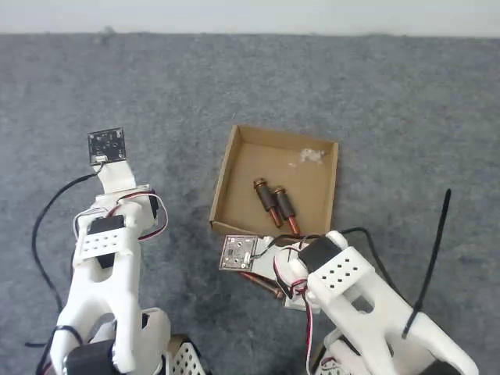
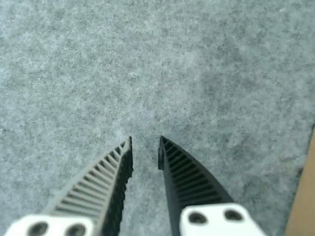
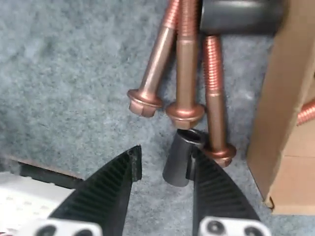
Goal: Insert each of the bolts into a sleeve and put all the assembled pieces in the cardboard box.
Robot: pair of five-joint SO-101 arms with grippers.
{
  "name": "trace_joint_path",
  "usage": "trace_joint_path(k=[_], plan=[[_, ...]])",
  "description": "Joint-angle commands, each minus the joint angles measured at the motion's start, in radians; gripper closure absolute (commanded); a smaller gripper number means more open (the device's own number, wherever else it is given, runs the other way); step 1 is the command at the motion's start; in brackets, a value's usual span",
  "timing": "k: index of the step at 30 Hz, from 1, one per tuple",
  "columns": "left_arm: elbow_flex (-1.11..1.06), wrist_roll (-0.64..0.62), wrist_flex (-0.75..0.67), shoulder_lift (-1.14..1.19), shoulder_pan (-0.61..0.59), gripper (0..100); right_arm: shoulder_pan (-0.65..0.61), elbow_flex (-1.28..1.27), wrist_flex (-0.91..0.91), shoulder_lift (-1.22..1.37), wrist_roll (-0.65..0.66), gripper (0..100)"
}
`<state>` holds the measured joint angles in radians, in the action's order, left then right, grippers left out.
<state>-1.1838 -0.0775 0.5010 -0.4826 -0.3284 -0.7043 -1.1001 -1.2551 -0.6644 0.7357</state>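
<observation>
Three copper bolts (image 3: 186, 59) lie side by side on the grey carpet, just outside the cardboard box (image 3: 285, 98). A short dark sleeve (image 3: 178, 160) lies by their heads, between the fingers of my right gripper (image 3: 165, 156). The gripper is open; the sleeve rests against one finger, with a gap to the other. A second dark sleeve (image 3: 241, 17) lies past the bolts' threaded ends. In the high view the cardboard box (image 1: 234, 168) holds two assembled pieces (image 1: 267, 201). My left gripper (image 2: 145, 142) hangs open over bare carpet to the left of the box, holding nothing.
The right arm (image 1: 344, 281) crowds the box's near wall, and bolt ends (image 1: 262, 283) peek out beneath its wrist. A black cable tie (image 1: 433, 250) sticks up at the right. The box edge (image 2: 305, 196) lies close beside the left gripper. Carpet stretches beyond the box.
</observation>
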Motion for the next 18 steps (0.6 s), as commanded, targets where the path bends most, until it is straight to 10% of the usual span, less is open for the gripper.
trace_joint_path(k=[1,18], plan=[[0.041,0.003,-0.017,0.002,0.006,92,0.051,0.006,0.031,-0.031,0.048,85.8],[0.041,0.003,-0.017,0.002,0.006,92,0.127,-0.164,0.260,-0.021,0.092,85.8]])
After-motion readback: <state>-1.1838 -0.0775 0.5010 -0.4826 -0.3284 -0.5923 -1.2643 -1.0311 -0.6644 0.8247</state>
